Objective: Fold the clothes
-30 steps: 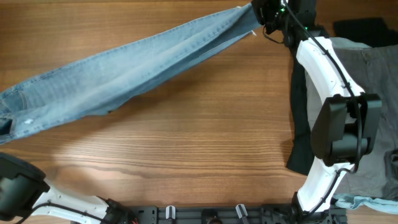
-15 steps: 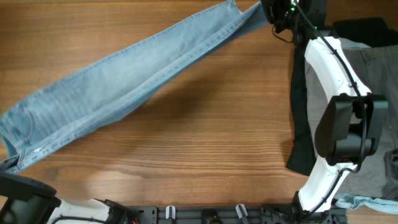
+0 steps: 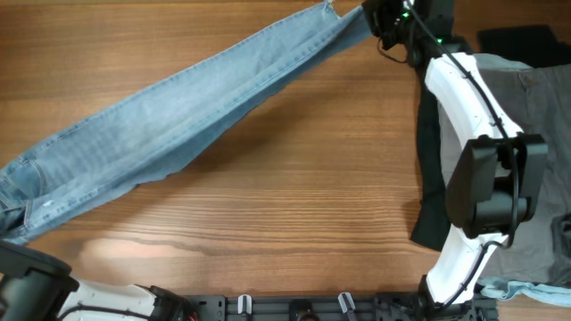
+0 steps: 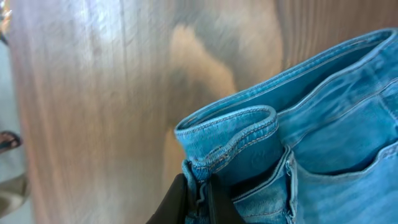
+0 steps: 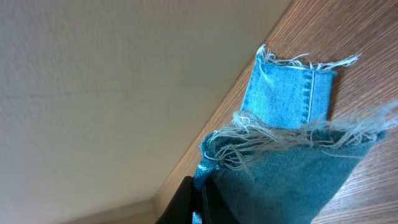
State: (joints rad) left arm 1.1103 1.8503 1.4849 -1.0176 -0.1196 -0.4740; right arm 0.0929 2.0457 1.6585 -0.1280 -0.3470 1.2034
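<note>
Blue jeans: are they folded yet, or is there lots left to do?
Not yet. Done: the jeans are stretched out long over the table. In hand: the left gripper pinches the waistband and the right gripper pinches one frayed hem. Left: no fold is made, and the grey trousers and black garment lie unfolded at the right.

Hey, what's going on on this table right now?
Two robot arms hold a pair of light-blue jeans stretched diagonally across the wooden table. The left claw is shut on the waistband at the near left, and the right claw is shut on one frayed hem at the far edge. No fold is made yet. Grey trousers and a black garment lie off to the right.
</note>
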